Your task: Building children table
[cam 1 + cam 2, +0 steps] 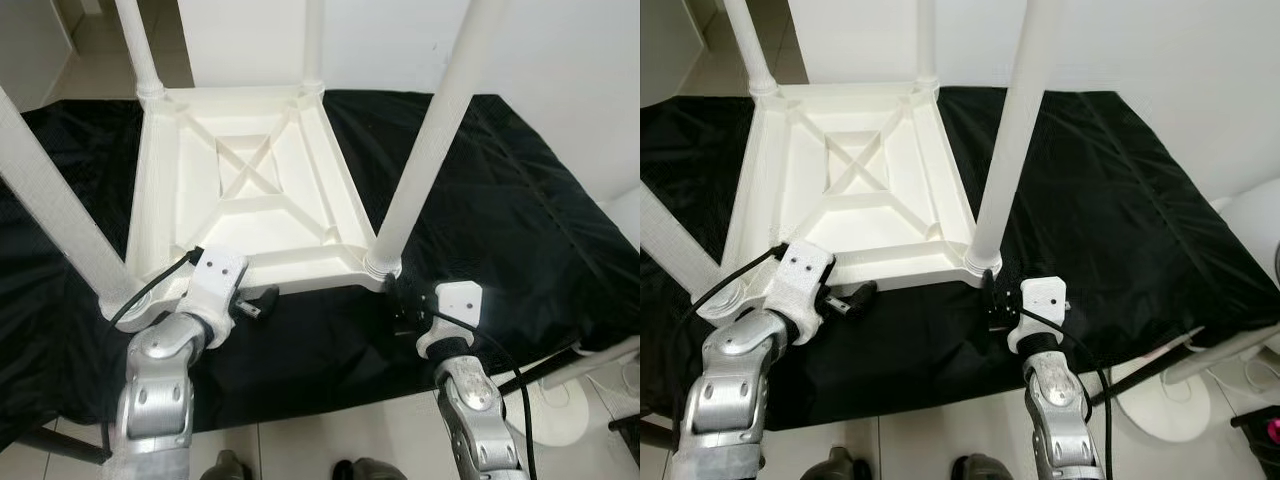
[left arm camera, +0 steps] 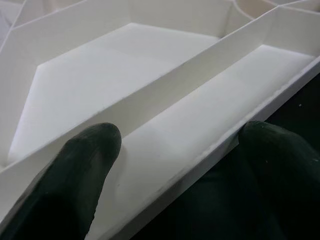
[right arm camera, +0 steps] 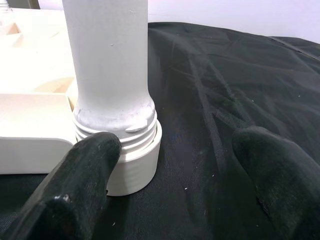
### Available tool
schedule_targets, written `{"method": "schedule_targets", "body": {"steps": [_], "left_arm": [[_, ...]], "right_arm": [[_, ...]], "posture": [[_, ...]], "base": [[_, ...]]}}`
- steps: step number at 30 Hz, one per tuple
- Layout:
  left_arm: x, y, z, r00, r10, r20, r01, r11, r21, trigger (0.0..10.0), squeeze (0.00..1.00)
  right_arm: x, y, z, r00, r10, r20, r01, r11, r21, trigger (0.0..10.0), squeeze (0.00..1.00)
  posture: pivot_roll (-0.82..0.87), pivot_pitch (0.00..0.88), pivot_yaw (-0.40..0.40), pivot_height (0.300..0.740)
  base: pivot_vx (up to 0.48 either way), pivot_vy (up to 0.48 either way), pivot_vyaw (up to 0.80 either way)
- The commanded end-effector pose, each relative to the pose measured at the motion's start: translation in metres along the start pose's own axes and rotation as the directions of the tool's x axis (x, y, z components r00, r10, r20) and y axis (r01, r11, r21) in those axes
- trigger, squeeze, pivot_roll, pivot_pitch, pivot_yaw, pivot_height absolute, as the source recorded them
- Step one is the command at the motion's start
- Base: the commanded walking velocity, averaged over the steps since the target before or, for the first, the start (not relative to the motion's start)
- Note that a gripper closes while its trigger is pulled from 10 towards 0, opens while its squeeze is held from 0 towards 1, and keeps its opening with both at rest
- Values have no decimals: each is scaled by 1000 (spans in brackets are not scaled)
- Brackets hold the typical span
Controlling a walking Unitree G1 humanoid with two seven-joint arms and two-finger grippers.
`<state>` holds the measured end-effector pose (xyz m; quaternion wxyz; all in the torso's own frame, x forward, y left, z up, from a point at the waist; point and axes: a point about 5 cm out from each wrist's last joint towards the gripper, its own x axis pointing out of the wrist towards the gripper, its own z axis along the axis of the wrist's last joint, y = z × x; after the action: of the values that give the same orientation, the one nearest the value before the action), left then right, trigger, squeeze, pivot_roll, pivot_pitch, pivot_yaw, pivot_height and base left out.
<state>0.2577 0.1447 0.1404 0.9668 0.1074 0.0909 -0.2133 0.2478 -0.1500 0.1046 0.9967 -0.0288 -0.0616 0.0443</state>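
A white plastic children's table [image 1: 250,190] lies upside down on a black cloth [image 1: 500,200], its ribbed underside facing up. Its white legs stand upward at the corners, with the near-right leg [image 1: 430,150] seated in a threaded socket [image 3: 135,165]. My left gripper [image 2: 175,165] is open at the table's near rim [image 2: 210,150], one finger over the inner rib channel and the other outside over the cloth. My right gripper [image 3: 175,170] is open just in front of the near-right leg's base, one finger [image 3: 80,185] close to the socket, nothing held.
The near-left leg [image 1: 50,210] slants up past my left arm. The cloth-covered surface ends just ahead of my arms, with tiled floor [image 1: 330,440] below. A white round-based stand [image 1: 560,410] and cables sit at the lower right. A white wall [image 1: 560,60] rises behind.
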Motion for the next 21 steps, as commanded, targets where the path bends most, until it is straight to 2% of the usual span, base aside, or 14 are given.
{"method": "schedule_targets", "body": {"steps": [1,2,3,5,6,7,9,13,15,16,18,21], "left_arm": [[-1,-1,11,998,14,64,-15,1000,25,10000,0],[-5,-12,16,993,-66,98,65,998,11,10000,0],[-5,-12,16,993,-66,98,65,998,11,10000,0],[-13,-34,25,959,-229,165,232,973,3,10000,0],[-13,-34,25,959,-229,165,232,973,3,10000,0],[-16,-44,30,935,-295,198,300,954,2,10000,0],[-17,-49,33,921,-323,216,329,944,9,10000,0],[-16,-55,39,918,-304,254,307,951,29,10000,0],[-12,-53,46,925,-199,324,198,980,37,10000,0],[-12,-53,46,925,-199,324,198,980,37,10000,0],[-3,-51,46,938,-118,326,128,992,-10,10000,0],[2,-50,48,941,-85,328,95,995,-14,10000,0]], "right_arm": [[2,-1,-2,1000,-7,-14,6,1000,-11,10000,0],[3,-1,-2,1000,-5,-13,5,1000,-13,10000,0],[3,-1,-2,1000,-5,-13,5,1000,-13,10000,0],[4,-1,-2,1000,-6,-8,6,1000,-16,10000,0],[4,-1,-2,1000,-6,-8,6,1000,-16,10000,0],[4,-1,-1,1000,-3,0,3,1000,-18,10000,0],[4,0,0,1000,2,7,-2,1000,-22,10000,0],[3,0,1,1000,13,18,-12,999,-34,10000,0],[2,0,2,999,21,29,-20,999,-34,10000,0],[2,0,2,999,21,29,-20,999,-34,10000,0],[2,-2,5,999,20,43,-19,999,-29,10000,0],[3,-1,7,998,31,54,-30,999,-26,10000,0]], "posture": [[-10,49,-23,740],[-10,49,-23,740],[-10,49,-23,740],[-11,46,-24,740],[-11,46,-24,740],[-11,46,-24,740],[-14,44,-23,740],[-17,43,-22,740],[-21,43,-18,740],[-21,43,-18,740],[-31,42,-15,740],[-39,43,-18,740]], "base": [[0,0,0],[0,0,0],[0,0,0],[0,0,0],[0,0,0],[0,0,0],[0,0,0],[0,0,0],[0,0,0],[0,0,0],[0,0,0],[0,0,0]]}}
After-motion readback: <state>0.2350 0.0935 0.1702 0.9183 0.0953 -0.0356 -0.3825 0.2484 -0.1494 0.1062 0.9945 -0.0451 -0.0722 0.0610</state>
